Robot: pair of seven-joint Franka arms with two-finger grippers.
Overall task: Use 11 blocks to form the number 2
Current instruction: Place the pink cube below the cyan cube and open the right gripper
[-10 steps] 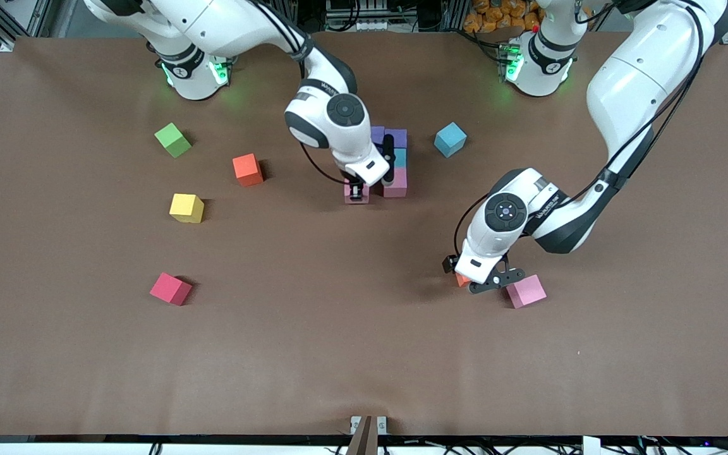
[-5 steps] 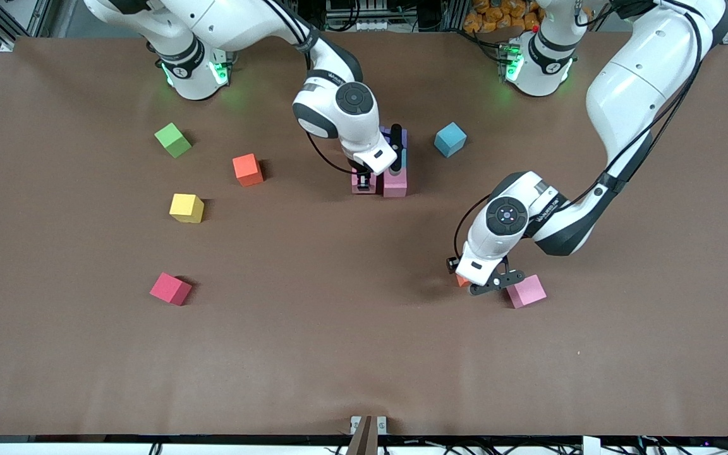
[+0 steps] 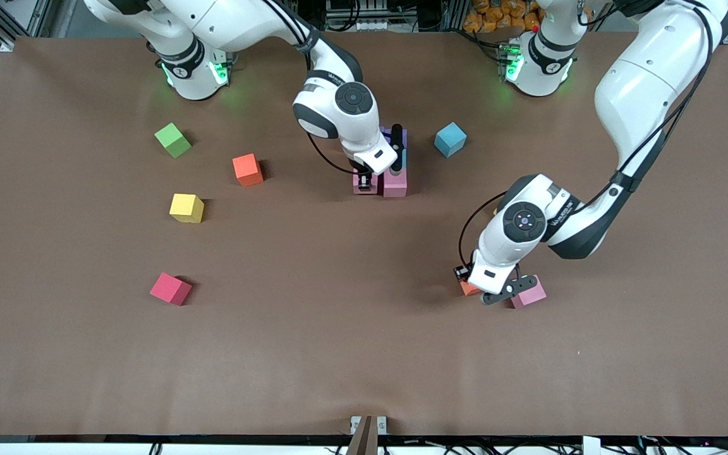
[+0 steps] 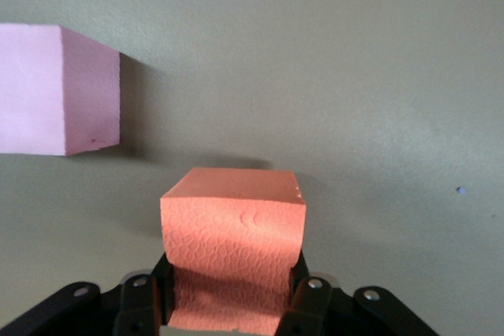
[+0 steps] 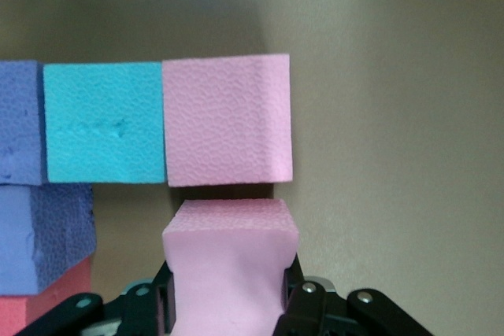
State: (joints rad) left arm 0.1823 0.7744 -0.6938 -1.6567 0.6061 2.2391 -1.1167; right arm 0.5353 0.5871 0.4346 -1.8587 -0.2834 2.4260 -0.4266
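Red block: loose, nearest the front camera, toward the right arm's end. Left gripper: low at the table, jaws closed on an orange-red block; loose pink block just beside it. Yellow block, orange block: loose, farther off. Right gripper: closed on a pink block, against the started cluster's pink block, teal block and purple blocks. Light blue block and green cube: farthest.
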